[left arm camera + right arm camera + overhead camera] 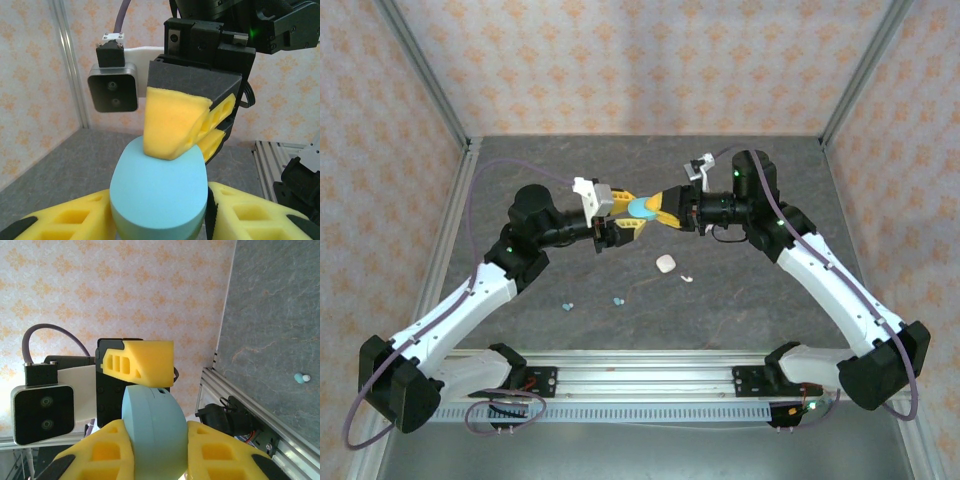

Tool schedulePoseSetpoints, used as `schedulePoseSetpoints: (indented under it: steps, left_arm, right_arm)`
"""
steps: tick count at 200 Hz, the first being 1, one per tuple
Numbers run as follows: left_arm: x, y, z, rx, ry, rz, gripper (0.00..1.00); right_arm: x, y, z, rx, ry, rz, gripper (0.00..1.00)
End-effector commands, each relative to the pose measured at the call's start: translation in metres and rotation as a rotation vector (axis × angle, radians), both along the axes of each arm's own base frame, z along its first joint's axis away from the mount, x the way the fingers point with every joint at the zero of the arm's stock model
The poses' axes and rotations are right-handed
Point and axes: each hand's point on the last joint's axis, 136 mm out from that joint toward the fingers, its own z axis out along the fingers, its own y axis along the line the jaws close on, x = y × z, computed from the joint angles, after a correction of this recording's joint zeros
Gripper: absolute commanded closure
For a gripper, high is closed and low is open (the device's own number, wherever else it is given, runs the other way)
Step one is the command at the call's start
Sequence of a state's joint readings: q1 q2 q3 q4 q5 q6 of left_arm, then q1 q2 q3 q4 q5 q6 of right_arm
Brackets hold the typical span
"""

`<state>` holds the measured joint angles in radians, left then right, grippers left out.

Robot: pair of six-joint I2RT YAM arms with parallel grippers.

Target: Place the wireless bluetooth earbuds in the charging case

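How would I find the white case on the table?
Find the blue case held up where the two arms meet. On the grey table, a little nearer the arm bases, lies the white case. It is much bigger than the tiny white earbud beside it.

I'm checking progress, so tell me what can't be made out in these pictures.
Teal case, lid open or closed: wrist views, yellow fingers and the bottom edge hide much of it.
Left gripper, whether it presses the case yet: left wrist view, bottom edge cuts it off.
Earbuds: top view, too small to see stems.
White case: top view, too small to tell its lid state.
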<state>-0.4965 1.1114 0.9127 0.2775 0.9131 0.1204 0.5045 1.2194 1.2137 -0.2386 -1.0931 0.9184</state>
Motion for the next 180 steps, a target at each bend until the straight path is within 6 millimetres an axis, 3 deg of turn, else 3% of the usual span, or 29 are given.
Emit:
schedulePoseSetpoints:
  steps: [1, 131, 180]
  left_arm:
    - [-0.006, -0.003, 0.021, -0.028, -0.041, -0.044, 0.54]
    - [-0.004, -0.005, 0.008, 0.018, -0.01, -0.047, 0.47]
    - [-0.004, -0.006, 0.01, 0.013, -0.015, -0.051, 0.5]
  right_arm:
    - [-0.008, -0.001, 0.006, 0.021, -0.027, 0.021, 0.83]
    - [-0.007, 0.0, 0.009, 0.027, -0.032, 0.022, 0.84]
    - [-0.006, 0.0, 0.007, 0.025, -0.027, 0.022, 0.84]
